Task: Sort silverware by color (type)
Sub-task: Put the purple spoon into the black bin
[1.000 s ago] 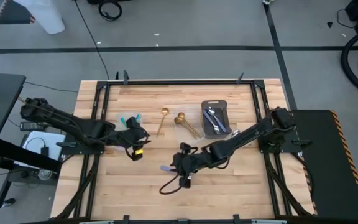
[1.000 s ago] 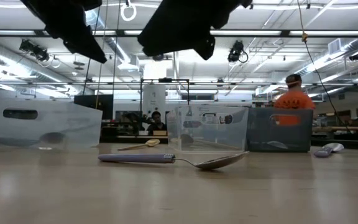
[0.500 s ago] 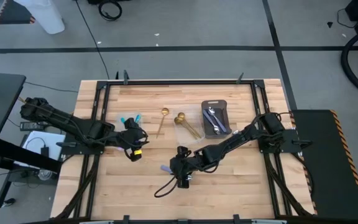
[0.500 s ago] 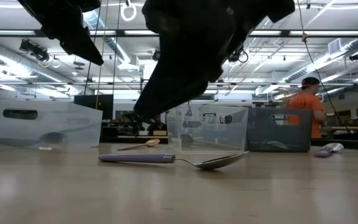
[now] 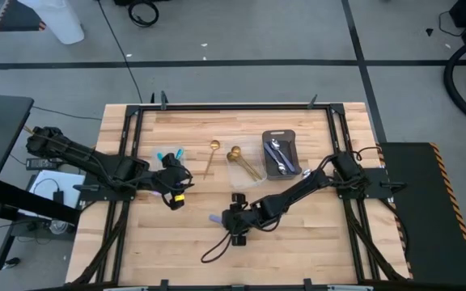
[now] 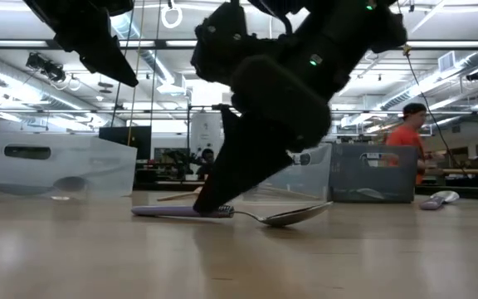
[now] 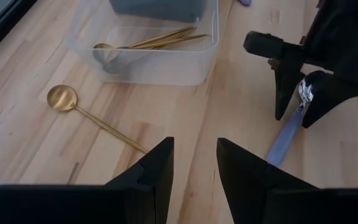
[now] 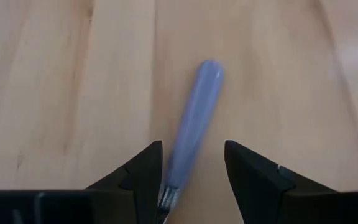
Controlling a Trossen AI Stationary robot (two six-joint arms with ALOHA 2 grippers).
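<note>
Your right tool [image 8: 190,163] has dropped over the last second and is now straddling the purple spoon [image 8: 191,118] lying mid-bench, fingers open, gripping nothing, so you're lining up the pick while the left tool [image 5: 176,179] is idling open.

The table [image 5: 192,242] is pale blond wood with darker grain streaks, and on it lies a spoon [image 8: 191,118] with a lavender-blue handle and a shiny silvery bowl (seen in the low view). A gold spoon [image 7: 92,115] lies on the bare wood, more gold utensils [image 7: 154,40] sit in a clear container [image 7: 210,56], and silver pieces [image 5: 279,155] fill a dark grey tray [image 5: 267,139]. Both arms are black, the right gripper [image 8: 191,165] and left gripper [image 7: 194,165] alike.
</note>
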